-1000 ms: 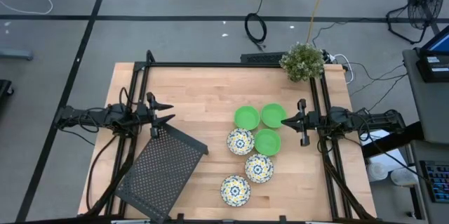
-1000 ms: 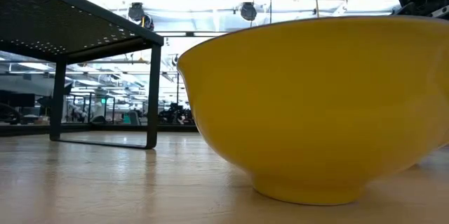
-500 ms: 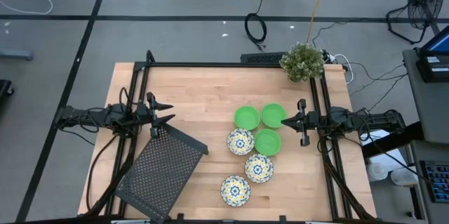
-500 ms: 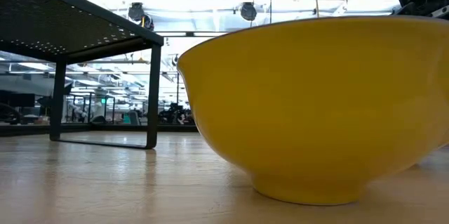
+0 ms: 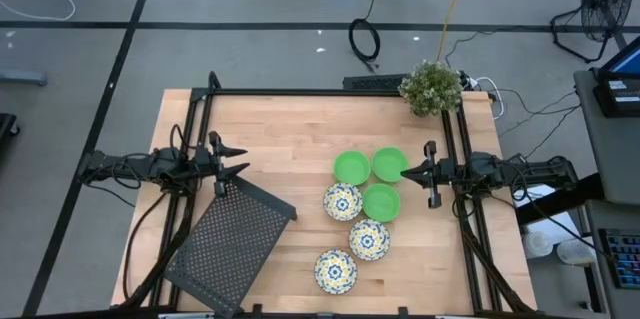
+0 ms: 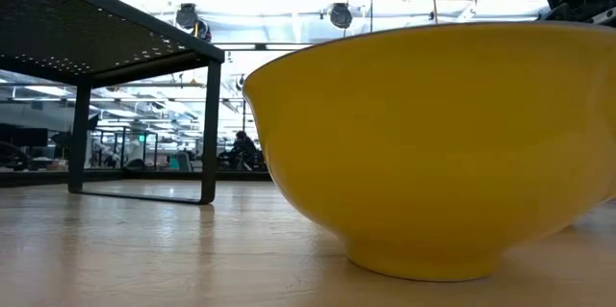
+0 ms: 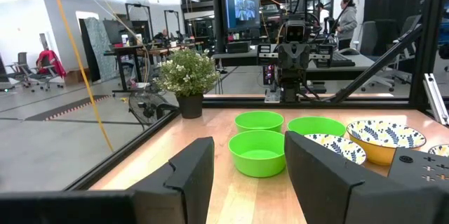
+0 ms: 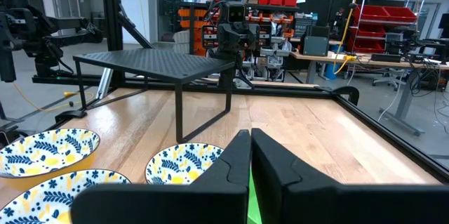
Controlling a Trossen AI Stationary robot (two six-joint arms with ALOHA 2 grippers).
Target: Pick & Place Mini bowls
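Observation:
Three plain green mini bowls [image 5: 351,167] [image 5: 389,164] [image 5: 381,201] and three white floral mini bowls [image 5: 342,201] [image 5: 369,239] [image 5: 335,270] rest on their bases on the wooden table, right of centre. The nearest floral bowl's yellow outside fills the low view [image 6: 433,153]. My left gripper [image 5: 240,159] is open and empty at the table's left, its fingers [image 7: 189,178] pointing toward the bowls. My right gripper [image 5: 405,171] is shut and empty, level, just right of the green bowls, and it also shows in its wrist view [image 8: 250,161].
A black mesh tray [image 5: 230,239] stands on legs at the near left, just in front of my left gripper; it also shows in the low view [image 6: 96,28] and the right wrist view [image 8: 151,62]. A potted plant [image 5: 431,87] stands at the far right corner. Black frame rails [image 5: 300,92] border the table.

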